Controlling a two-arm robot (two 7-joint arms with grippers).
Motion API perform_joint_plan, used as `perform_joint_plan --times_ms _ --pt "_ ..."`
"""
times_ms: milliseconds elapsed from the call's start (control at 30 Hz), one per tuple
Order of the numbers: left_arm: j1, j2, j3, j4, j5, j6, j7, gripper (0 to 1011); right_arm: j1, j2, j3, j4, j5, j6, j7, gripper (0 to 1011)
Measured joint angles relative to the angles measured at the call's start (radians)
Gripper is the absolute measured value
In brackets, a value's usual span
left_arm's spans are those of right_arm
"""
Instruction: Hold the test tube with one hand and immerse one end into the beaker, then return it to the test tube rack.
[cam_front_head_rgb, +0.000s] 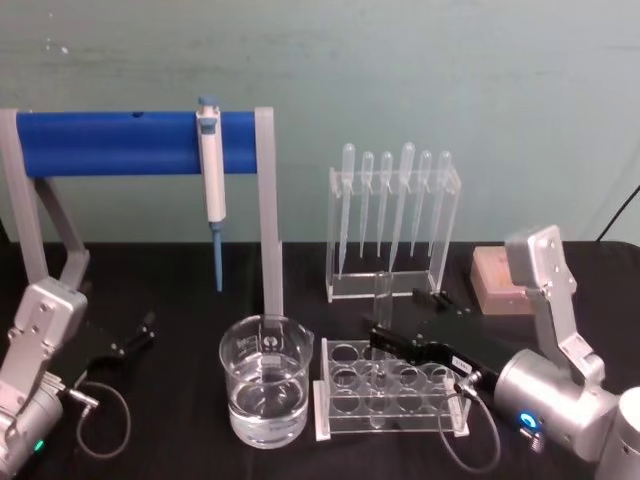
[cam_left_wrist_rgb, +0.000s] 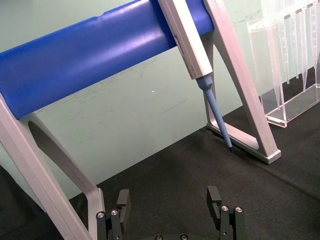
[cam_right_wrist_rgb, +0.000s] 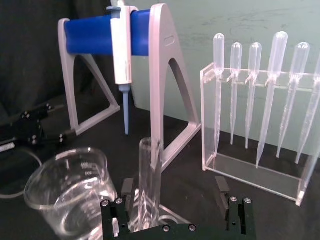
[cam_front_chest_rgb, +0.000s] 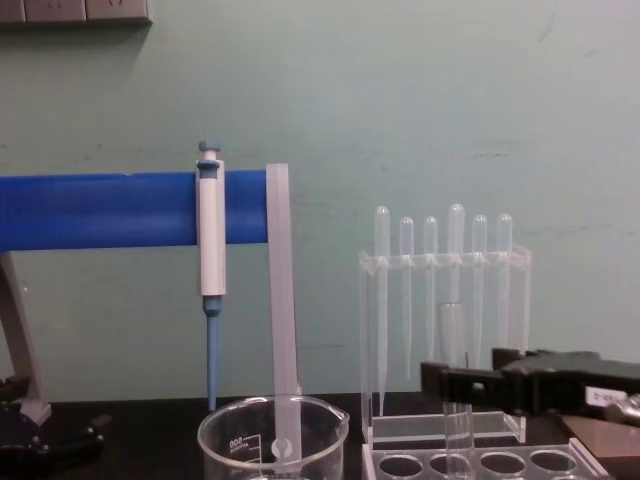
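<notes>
Tube (cam_right_wrist_rgb: 150, 170) standing in the rack (cam_front_head_rgb: 340, 425), is that right?

Yes. It's upright in one of the holes, long axis straight up, and its open rim is well above the rack top.

And the right gripper (cam_right_wrist_rgb: 175, 191)?

It reaches in level from the right, with a finger on either side of the tube about halfway up. The fingers (cam_right_wrist_rgb: 222, 187) are spread wide and I see a gap on both sides, so it has hold of nothing. The tube sits nearer one finger than the other.

So what does the next move depend on?

I'd say that offset. The tube is already inside the jaws, so closing should be enough, but the near finger would touch first and could tip the tube against the hole. Then it has to lift straight up along the tube's axis to clear the rack.

Where's the beaker (cam_front_head_rgb: 265, 385)?

Just beside the rack on the robot's left, part full of clear liquid. It's a short carry across.

Could the left gripper (cam_left_wrist_rgb: 168, 200) do it?

It's parked far left near the stand (cam_front_head_rgb: 268, 200), open and empty, well apart from the tube. The right one is much nearer.
</notes>
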Motion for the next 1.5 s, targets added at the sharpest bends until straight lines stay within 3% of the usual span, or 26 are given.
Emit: perform_joint_plan --times_ms 333,533,1200,1500 --pt "0.0 0.0 0.0 0.0 0.0 0.0 0.0 1000 0.07 -0.062 0.001 0.062 0.024 0.071 0.023 1002" --pt "0.0 0.0 0.0 0.0 0.0 0.0 0.0 1000 0.091 -0.077 0.001 0.075 0.043 0.108 0.025 908" --pt "0.0 0.0 0.0 0.0 0.0 0.0 0.0 1000 0.1 -0.072 -0.009 0.072 0.048 0.117 0.014 274" --pt "0.0 0.0 0.0 0.0 0.0 0.0 0.0 1000 0.092 -0.064 -0.011 0.051 0.03 0.102 0.009 138"
